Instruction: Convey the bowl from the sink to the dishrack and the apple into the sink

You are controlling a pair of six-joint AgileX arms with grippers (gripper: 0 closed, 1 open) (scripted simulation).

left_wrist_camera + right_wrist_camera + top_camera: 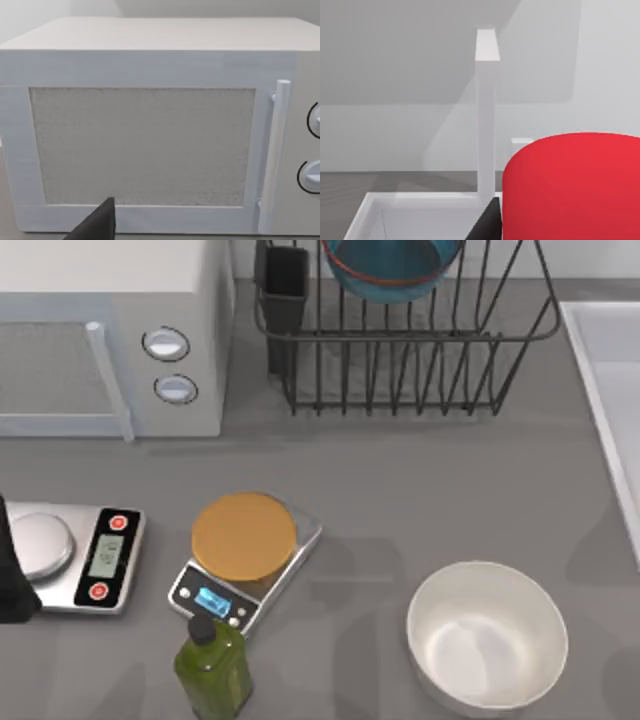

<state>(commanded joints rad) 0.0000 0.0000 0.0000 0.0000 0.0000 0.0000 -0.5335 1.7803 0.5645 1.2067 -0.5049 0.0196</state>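
The bowl [392,268] sits in the dishrack [420,360] at the far edge of the bench, a little right of the middle. It is teal-blue with a thin orange-red line on its rim, and it rests between the upright black wires. The black cutlery cup [284,290] stands at the left corner of the rack, just beside the microwave [110,340].

The sink [610,390] lies at the right edge of the bench, and only its pale raised rim and a part of the basin are seen from above.

In the right wrist view the apple [575,185] is very near the camera, bright red and blocky. It appears to be carried by the right gripper, whose dark finger [487,222] shows beside the fruit. Behind and below it there is the light rim of the sink [370,210] and the white faucet post [486,115] standing upright at the basin's edge.

The left arm [12,580] is parked at the left edge of the bench, beside a silver scale [75,555]. In the left wrist view one dark fingertip [97,225] points towards the microwave door [145,145]; I cannot tell if this gripper is wide or narrow.

Near the front edge stand a second scale with a round wooden disc [243,537] on it, a green bottle [212,665] just beside this scale, and a large white bowl [487,635] towards the right.
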